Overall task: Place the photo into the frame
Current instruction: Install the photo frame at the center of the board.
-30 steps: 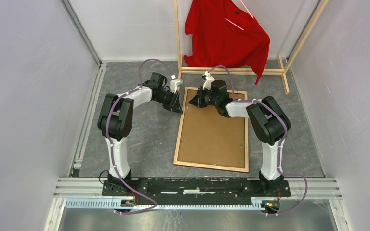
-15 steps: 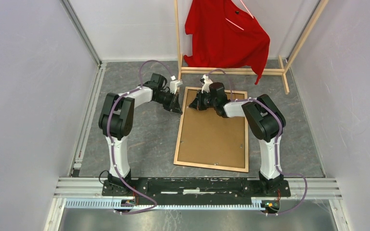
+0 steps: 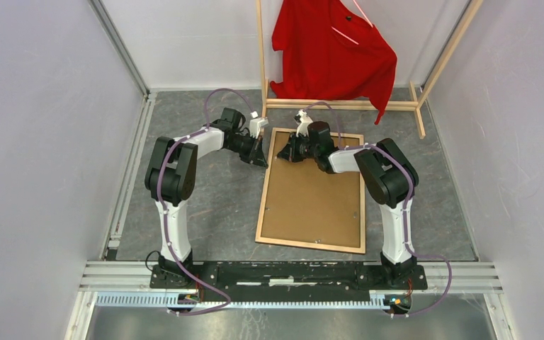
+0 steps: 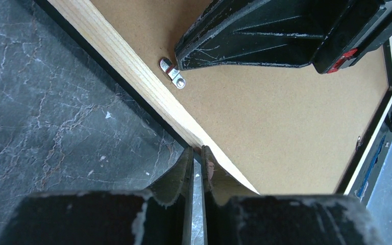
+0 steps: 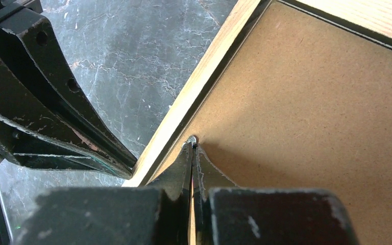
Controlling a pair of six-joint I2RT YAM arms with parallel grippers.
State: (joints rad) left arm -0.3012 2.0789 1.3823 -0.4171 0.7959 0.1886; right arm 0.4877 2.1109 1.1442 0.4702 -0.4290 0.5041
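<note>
Both narrowly closed, the left end effector (image 4: 198,150) and right end effector (image 5: 191,145) are touching the frame (image 3: 310,245) lying back-up on the grey marbled surface (image 3: 212,205) between pale walls (image 3: 42,142).

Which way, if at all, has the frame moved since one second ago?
No, the frame has not moved: its far rail keeps the same gap from the clothes rack's bottom bar.

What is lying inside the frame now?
A brown backing board fills the frame, which lies back side up. Whether the photo is under the board cannot be seen.
</note>
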